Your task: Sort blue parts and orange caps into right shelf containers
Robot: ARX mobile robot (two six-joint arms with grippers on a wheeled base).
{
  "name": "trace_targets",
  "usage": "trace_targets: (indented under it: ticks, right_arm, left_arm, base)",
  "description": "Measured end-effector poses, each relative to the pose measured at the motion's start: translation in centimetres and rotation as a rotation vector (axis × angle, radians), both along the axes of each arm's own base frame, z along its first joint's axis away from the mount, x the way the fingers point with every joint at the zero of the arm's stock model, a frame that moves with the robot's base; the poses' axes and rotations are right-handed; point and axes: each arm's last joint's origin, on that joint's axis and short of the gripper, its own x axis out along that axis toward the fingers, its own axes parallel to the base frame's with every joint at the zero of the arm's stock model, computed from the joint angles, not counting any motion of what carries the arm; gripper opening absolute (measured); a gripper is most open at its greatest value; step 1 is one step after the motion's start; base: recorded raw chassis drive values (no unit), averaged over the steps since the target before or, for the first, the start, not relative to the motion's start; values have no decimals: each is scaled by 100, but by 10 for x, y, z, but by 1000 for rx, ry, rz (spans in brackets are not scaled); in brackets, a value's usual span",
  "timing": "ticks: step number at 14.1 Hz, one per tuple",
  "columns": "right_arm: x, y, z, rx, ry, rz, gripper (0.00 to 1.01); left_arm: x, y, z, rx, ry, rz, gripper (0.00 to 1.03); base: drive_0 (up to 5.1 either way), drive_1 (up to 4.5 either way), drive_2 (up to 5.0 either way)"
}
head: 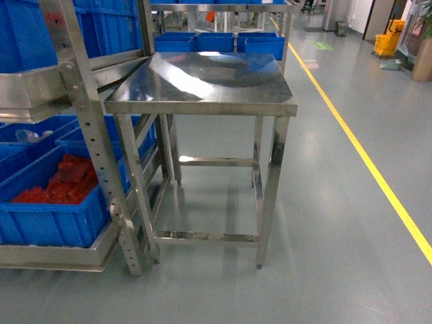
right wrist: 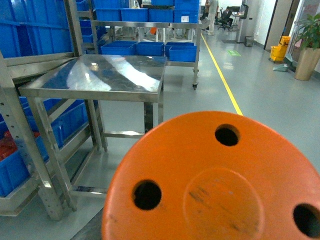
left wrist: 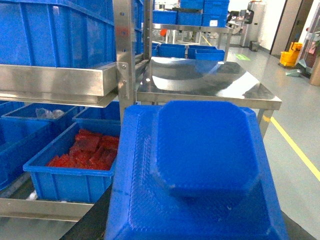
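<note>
- Neither gripper shows in any view; fingers not seen, but they stand partly apart, most likely clamped on the piece filling each wrist view.
- Left wrist view: lower frame filled by a blue moulded piece (left wrist: pixel 200 170), stepped, with a raised octagonal centre and fine textured surface. What it is exactly, unclear.
- Right wrist view: lower frame filled by a large orange disc (right wrist: pixel 215 185), round, with three dark holes near its rim and a faint circular mark at centre.
- Steel table (head: pixel 202 84) stands just ahead in head view, polished top reflecting light, four legs with lower crossbars, on grey floor (head: pixel 324 223).
- Steel shelf rack (head: pixel 88 121) just left of table, perforated upright post touching or nearly touching the table's left edge.
- Left shelf containers: blue crates on the rack; one on the bottom tier (head: pixel 50 216) holds a heap of red pieces, lettering too small to read. Same crate (left wrist: pixel 65 177) and heap (left wrist: pixel 90 150) show in left wrist view.
- More blue crates on upper tier (head: pixel 101 27) and behind the table on another rack (head: pixel 216 42).
- Yellow line (head: pixel 364 155) runs along the floor to the right of the table.
- Yellow mop bucket (head: pixel 388 42) far right, well apart.
</note>
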Motion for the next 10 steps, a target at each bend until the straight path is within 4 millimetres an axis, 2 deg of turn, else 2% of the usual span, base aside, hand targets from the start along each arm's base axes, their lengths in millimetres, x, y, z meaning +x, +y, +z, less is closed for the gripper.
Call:
trace_targets:
  ticks: [1, 3, 6, 10]
  right_arm:
    - [0, 0, 0, 0, 5, 0, 44]
    - [0, 0, -1, 0, 9, 0, 44]
    - [0, 0, 0, 0, 0, -2, 44]
    - [0, 0, 0, 0, 3, -2, 44]
  left_arm:
    - [0, 0, 0, 0, 3, 0, 42]
    - [0, 0, -1, 0, 10, 1, 42]
    - [0, 0, 0, 0, 2, -1, 42]
    - [0, 0, 0, 0, 5, 0, 42]
  base:
    - [0, 406, -406]
    - [0, 0, 0]
    - [-473, 150, 355]
    - [-479, 257, 257]
